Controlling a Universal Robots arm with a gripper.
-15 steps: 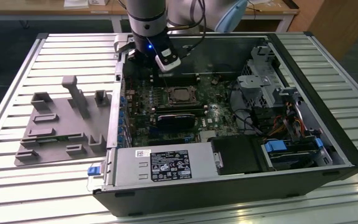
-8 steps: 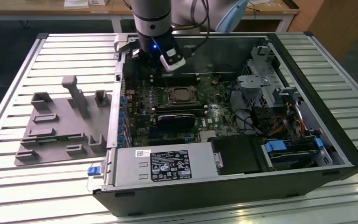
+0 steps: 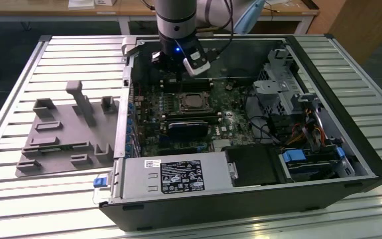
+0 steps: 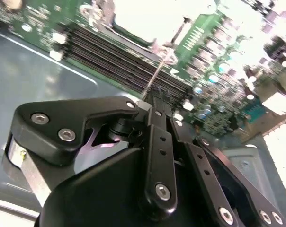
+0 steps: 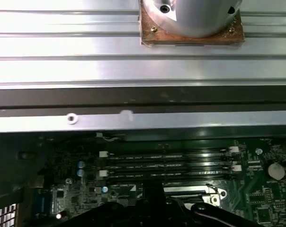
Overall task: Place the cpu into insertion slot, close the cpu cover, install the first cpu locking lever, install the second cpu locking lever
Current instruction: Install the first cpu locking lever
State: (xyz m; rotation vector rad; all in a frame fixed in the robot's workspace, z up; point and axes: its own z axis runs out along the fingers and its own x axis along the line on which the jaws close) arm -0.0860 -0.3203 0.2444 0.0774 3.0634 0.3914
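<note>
Lever step is running, I judge: black gripper point(image 4: 155, 97) is pinching thin silver wire lever point(image 4: 158, 71). Dull-silver square cpu point(image 3: 192, 101) is sitting socketed under silver cover frame point(image 3: 180, 99); latching is calling for downward swing.

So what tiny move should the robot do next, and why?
Probably press the thin lever down toward the motherboard: the cpu already lies under the flat cpu cover, and the gripper sits right at that raised lever.
</note>
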